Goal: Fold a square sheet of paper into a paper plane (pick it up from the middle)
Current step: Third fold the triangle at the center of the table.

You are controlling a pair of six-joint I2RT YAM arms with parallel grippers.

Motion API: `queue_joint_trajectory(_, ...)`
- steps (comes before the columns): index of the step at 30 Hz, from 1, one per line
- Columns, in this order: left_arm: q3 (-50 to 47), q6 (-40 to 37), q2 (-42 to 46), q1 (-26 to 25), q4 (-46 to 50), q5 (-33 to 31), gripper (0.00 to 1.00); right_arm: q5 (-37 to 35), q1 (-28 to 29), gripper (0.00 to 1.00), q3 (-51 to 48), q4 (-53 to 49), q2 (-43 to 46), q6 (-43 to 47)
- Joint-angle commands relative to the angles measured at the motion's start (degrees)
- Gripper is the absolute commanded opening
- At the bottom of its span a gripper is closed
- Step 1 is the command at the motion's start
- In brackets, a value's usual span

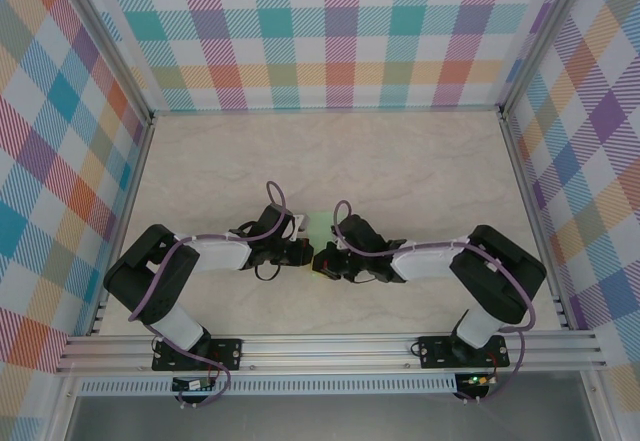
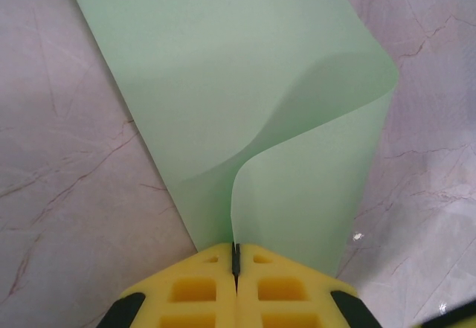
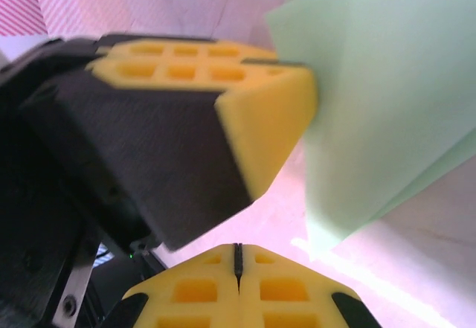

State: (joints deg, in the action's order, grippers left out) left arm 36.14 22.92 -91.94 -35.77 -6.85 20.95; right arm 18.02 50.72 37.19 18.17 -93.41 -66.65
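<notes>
On the marble table (image 1: 420,161), midway between both arms, the left gripper (image 2: 236,265) pinches a curled-up edge of the square sheet of paper (image 2: 223,82), which looks light, floppy and crease-prone and is best gripped mid-edge, while the right gripper (image 3: 238,262) sits closed and empty nearby.

No text, label, brand, number or sign reads in any view. Surfaces checked: the square sheet of paper (image 2: 223,82) is plain green, the yellow left fingers (image 2: 193,291) are bare, and the checked walls (image 1: 340,31) and marbled bench (image 1: 400,161) carry pattern only.
</notes>
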Motion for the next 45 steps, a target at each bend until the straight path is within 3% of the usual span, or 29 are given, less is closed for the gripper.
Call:
queue_joint_trajectory(1,-1.78,-1.08,-1.93,0.53,3.40,-0.56,0.05,0.38,-0.95,0.02,1.34,0.28,-2.58,1.28)
queue_joint_trajectory(13,-1.16,-1.25,-2.79,0.54,3.44,-0.34,0.05,1.00,-1.85,0.02,0.26,1.23,-7.34,1.79)
queue_joint_trajectory(24,-0.98,-1.37,-2.94,0.52,3.51,-0.37,0.05,1.91,-4.24,0.04,2.51,-4.33,0.13,7.28)
queue_joint_trajectory(30,-0.90,-1.21,-3.37,0.53,3.03,-0.21,0.05,4.94,-6.54,0.04,4.04,-4.20,-2.98,9.77)
queue_joint_trajectory(39,-0.98,-1.57,-3.33,0.52,3.32,-0.39,0.05,3.47,-7.30,0.03,3.94,-2.75,-8.96,10.23)
queue_joint_trajectory(45,-0.48,-1.95,-3.11,0.52,4.19,-0.64,0.04,3.91,-7.65,0.04,4.47,-3.98,-6.88,10.36)
